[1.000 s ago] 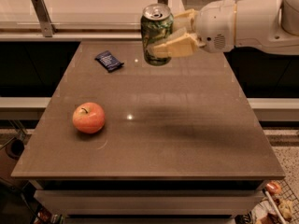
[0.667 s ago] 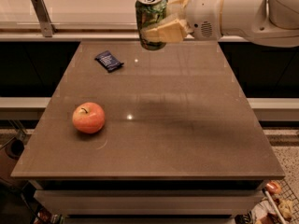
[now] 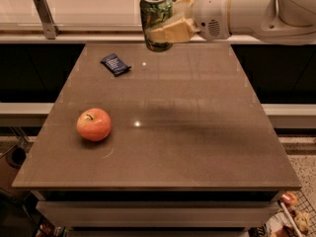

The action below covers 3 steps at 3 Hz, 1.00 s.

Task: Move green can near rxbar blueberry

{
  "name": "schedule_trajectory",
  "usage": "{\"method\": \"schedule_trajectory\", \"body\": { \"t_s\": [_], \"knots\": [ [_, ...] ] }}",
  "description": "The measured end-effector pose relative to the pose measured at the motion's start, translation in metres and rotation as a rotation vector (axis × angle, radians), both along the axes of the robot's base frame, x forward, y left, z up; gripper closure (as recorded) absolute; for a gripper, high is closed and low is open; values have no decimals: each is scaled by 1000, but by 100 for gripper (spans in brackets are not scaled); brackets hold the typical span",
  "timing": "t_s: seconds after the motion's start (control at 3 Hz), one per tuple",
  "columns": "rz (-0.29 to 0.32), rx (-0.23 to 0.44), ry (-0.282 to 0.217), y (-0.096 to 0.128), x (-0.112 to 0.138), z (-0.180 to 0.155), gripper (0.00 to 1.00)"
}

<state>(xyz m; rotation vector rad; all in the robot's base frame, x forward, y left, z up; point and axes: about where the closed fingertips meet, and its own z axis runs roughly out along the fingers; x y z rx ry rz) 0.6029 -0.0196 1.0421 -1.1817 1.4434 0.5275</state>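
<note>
1. Green aluminium catches the eye first: the green can (image 3: 156, 14) hangs in the air over the far edge of the table (image 3: 197, 147), roughly upright, silver top and pull-tab facing up.
2. From the right, the white arm (image 3: 237, 11) reaches in, and its gripper (image 3: 162, 18) has the can clamped around the middle. One cream-coloured finger (image 3: 170, 31) lies across the can's near side, and the other shows behind it (so the jaws are closed to the can's width and no further).
3. Nothing of the can touches the tabletop; a soft shadow lies across the middle of the brown surface, below and to the right.
4. On the table's far left part, the rxbar blueberry (image 3: 115, 64) lies flat, a small dark navy wrapper turned at an angle to the edges. It sits to the left of the can and lower in view, the two clearly apart.
5. Nearer to me on the left side, a red-orange apple (image 3: 94, 124) rests stem up, well apart from the bar and from the can.
6. Behind the table runs a pale counter (image 3: 89, 4) with a slanted metal post (image 3: 43, 16) standing on it at the left.
</note>
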Motion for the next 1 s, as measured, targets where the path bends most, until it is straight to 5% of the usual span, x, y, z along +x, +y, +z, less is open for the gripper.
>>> {"method": "schedule_trajectory", "body": {
  "t_s": [1.0],
  "knots": [
    [-91,-102,197,2,106,-51,100]
  ]
}}
